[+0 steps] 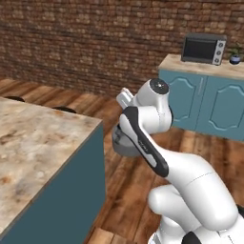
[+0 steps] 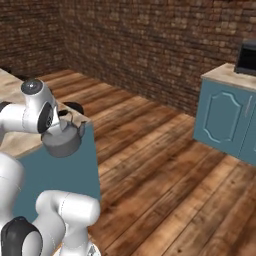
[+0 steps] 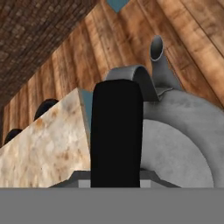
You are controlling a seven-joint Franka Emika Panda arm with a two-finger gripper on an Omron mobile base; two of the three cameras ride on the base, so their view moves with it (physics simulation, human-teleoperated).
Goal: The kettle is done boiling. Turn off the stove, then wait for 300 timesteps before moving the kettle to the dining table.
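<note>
The grey kettle point(image 2: 63, 141) hangs in the air just off the corner of the dining table point(image 1: 38, 143), over the wooden floor and about level with the tabletop's edge. My gripper point(image 3: 116, 178) is shut on its arched black handle point(image 3: 116, 131). In the hand view the rounded kettle body point(image 3: 183, 131) and the short spout point(image 3: 157, 52) lie to the right of the handle, and the marbled table corner point(image 3: 48, 140) lies to the left. In the left base view my arm hides most of the kettle point(image 1: 120, 145). The stove is out of view.
Dark stools point(image 1: 64, 109) stand by the table's far side. Teal cabinets point(image 1: 209, 105) along the brick wall carry a toaster oven point(image 1: 203, 48) and a small potted plant point(image 1: 235, 57). Open wooden floor point(image 2: 160, 165) lies between the table and the cabinets.
</note>
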